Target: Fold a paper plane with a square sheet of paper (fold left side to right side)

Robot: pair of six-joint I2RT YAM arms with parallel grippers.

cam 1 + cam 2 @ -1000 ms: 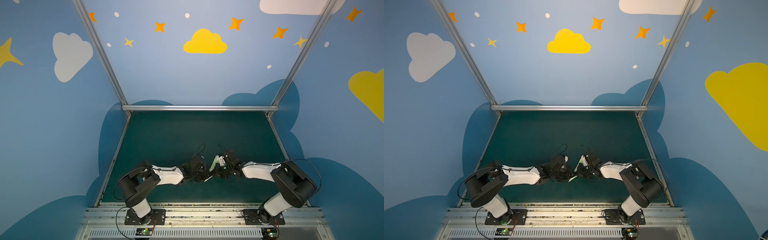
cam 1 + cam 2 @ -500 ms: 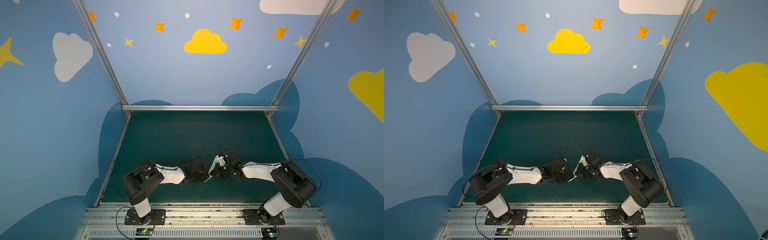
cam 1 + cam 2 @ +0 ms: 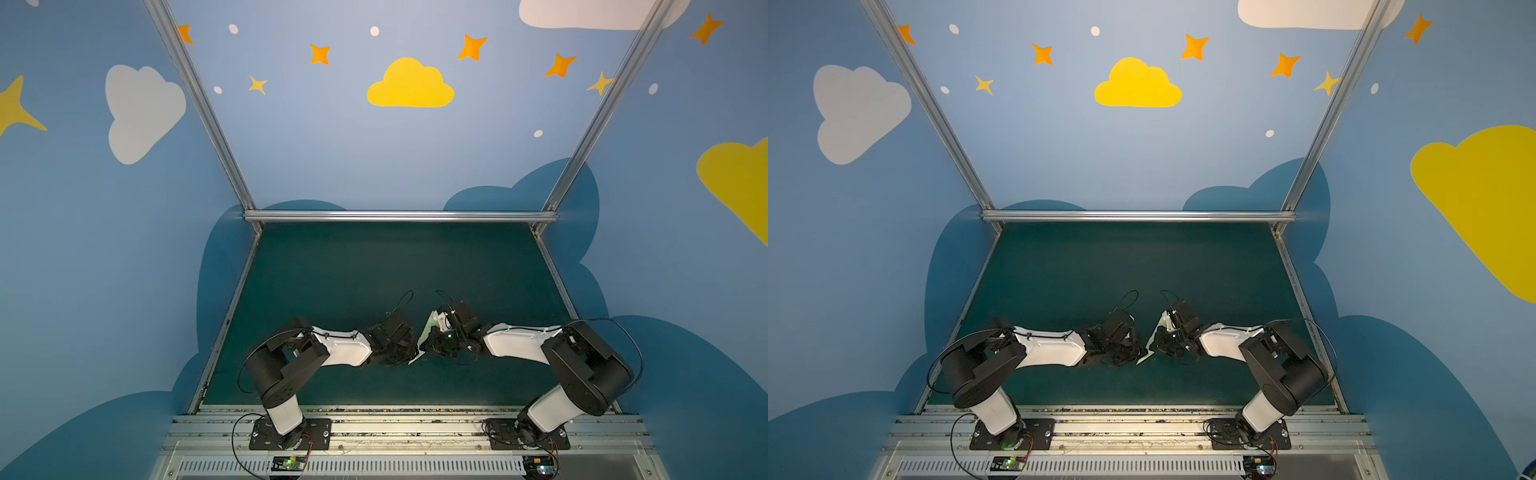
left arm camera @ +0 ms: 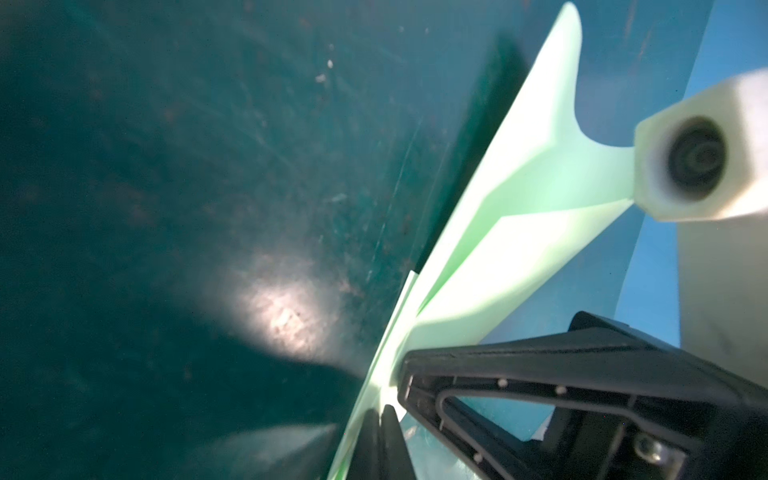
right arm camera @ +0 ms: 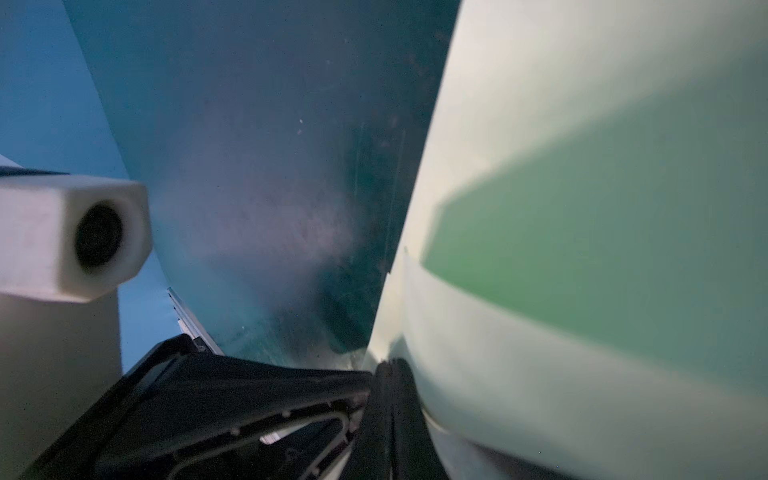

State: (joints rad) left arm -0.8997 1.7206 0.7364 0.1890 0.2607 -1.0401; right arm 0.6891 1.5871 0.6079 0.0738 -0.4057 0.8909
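Since a second ago the left arm's elbow has swung in toward the middle and the left hand [image 4: 380, 417] has sunk slightly nearer; the right hand [image 5: 390, 372] looks unmoved. Both hands are pressing closed fingertips down on the paper plane [image 3: 424, 337], which lies folded under them, on the near middle of the bench [image 3: 374, 270]. Uneven pressing could tear the thin sheet, or slip it from under one hand and skew the crease.

paper plane [image 4: 519, 232]: smooth matt paper | table mat [image 3: 374, 266]: matt, scuffed | frame rail [image 3: 399, 216]: brushed metal
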